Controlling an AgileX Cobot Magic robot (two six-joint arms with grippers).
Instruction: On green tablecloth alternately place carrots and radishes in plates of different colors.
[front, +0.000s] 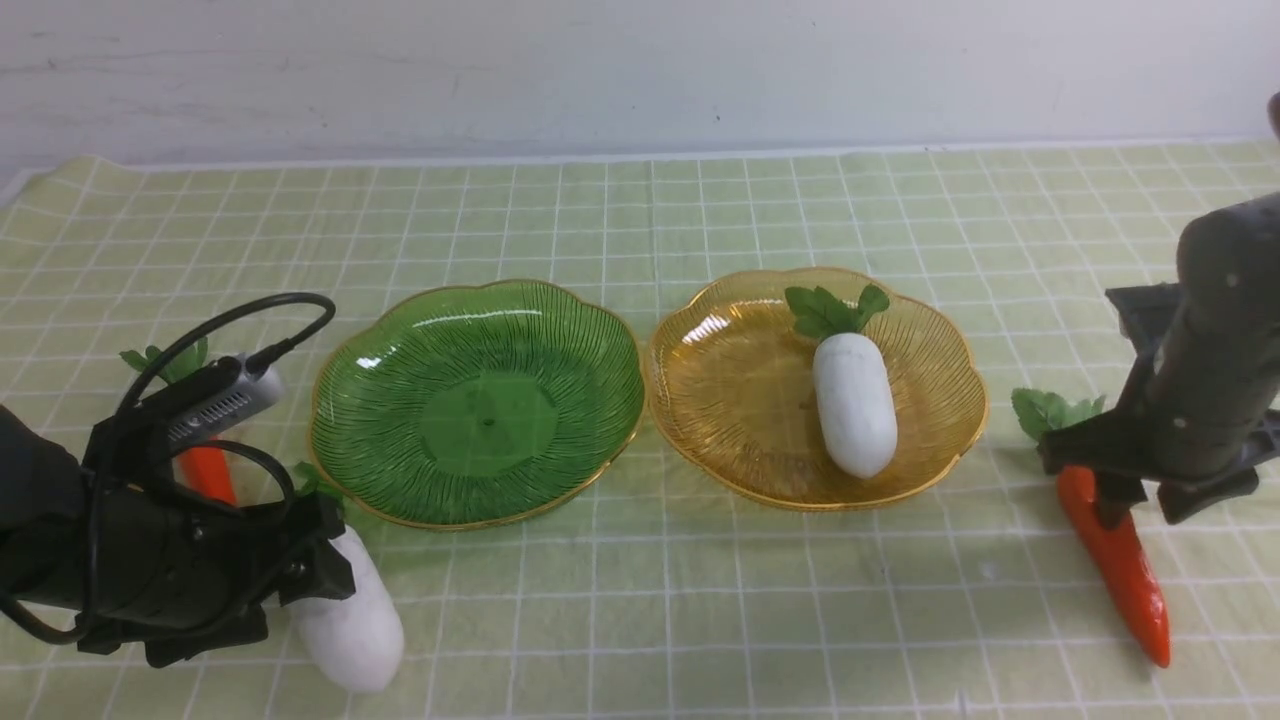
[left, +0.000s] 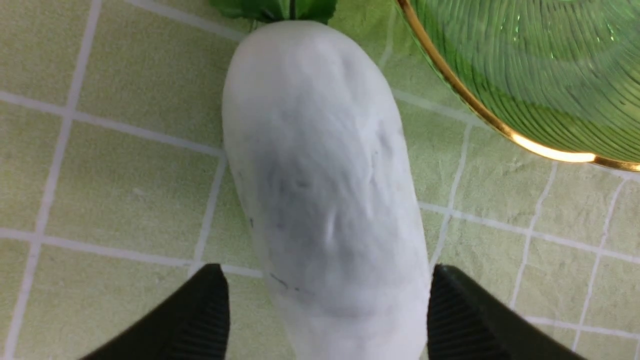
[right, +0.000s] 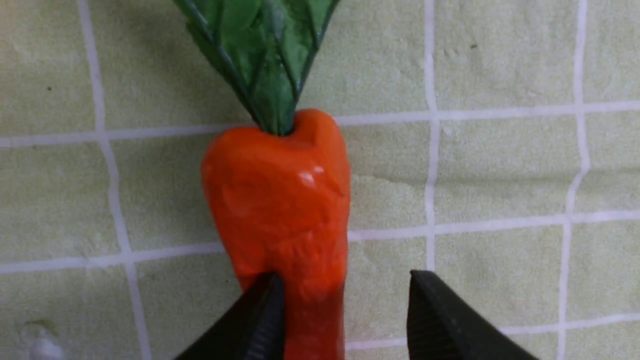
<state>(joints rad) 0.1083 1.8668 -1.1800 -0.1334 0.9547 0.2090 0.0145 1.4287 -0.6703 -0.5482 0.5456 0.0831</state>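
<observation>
Right wrist view is showing the glossy orange tapered toy carrot (right: 280, 200) lying flat on the pale yellow-green grid-lined tablecloth (right: 500, 165) covering the desk. Its thick upper body is running between the right jaws, which are standing spread, one jaw against the carrot's side and the other clear of it. It is looking light, stiff and slick, so the broad part just below the green fabric leaves is seeming the surest hold. Left jaws are likewise standing spread, straddling the plump matte white toy radish (left: 320, 190), which is resting on the cloth just beside the translucent ribbed green plastic plate (left: 525, 60). That radish is looking light, wide and less slippery, so gripping across its middle is seeming best.
</observation>
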